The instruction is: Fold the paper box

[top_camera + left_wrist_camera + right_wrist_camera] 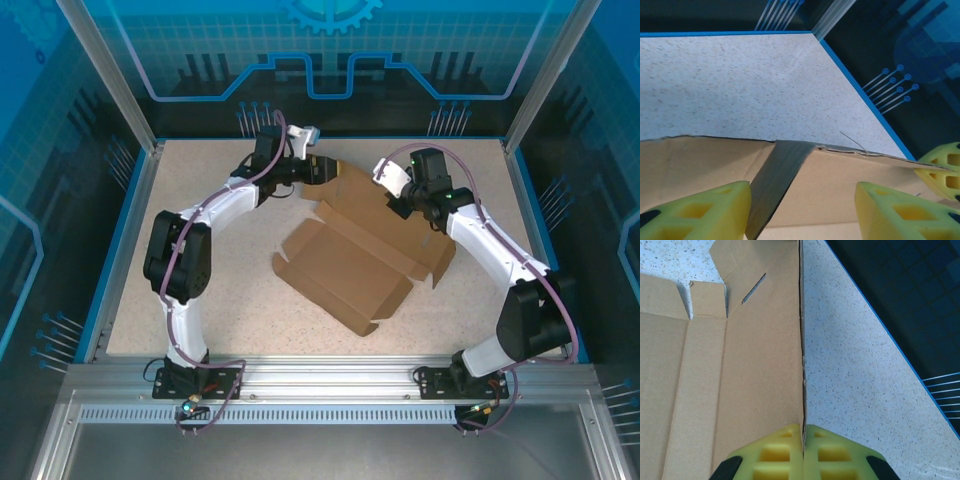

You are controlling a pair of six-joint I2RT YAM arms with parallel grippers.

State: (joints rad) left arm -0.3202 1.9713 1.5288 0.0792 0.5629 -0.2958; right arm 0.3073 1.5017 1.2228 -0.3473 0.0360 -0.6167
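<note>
The paper box [345, 262], a partly formed brown sheet, lies right of the bench's [200, 250] middle, its loose flaps reaching toward the far edge. The right hand [803, 432] is pressed together on the thin upper edge of one cardboard panel. The left hand [802, 190] hangs spread over a creased far flap, gripping nothing. The pinch looks narrow: a hard pull could tear or crumple that edge, or the edge could slip free. With the far flap unheld, the whole sheet may skid across the speckled top, or the crease may spring back flat.
</note>
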